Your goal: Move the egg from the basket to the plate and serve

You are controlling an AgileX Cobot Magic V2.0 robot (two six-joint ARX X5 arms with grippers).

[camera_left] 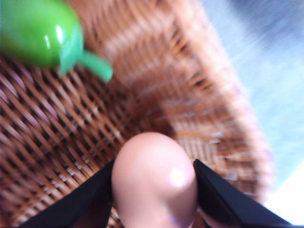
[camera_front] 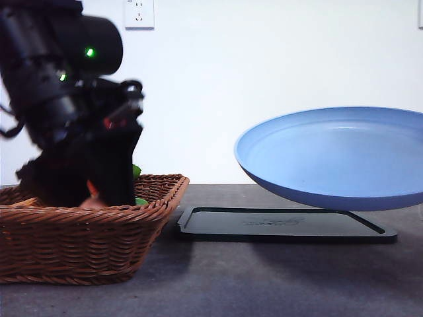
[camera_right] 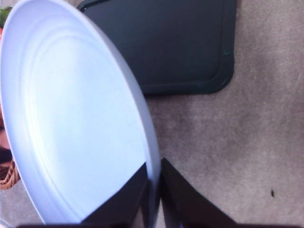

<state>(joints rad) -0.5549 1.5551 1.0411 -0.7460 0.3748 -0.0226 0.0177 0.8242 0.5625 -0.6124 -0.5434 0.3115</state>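
Two grips on at once. Left gripper down inside the basket, jaws pinching the egg from both sides, probably for the lift out. Green piece lying just beyond on the wicker floor. Right gripper clamped on the rim of the plate, holding it tilted in the air above the black tray, near the basket, likely so the egg has little way to travel. No readable writing anywhere; faint embossed mark on the tray, too blurred to tell. White wall socket above, unlabelled.
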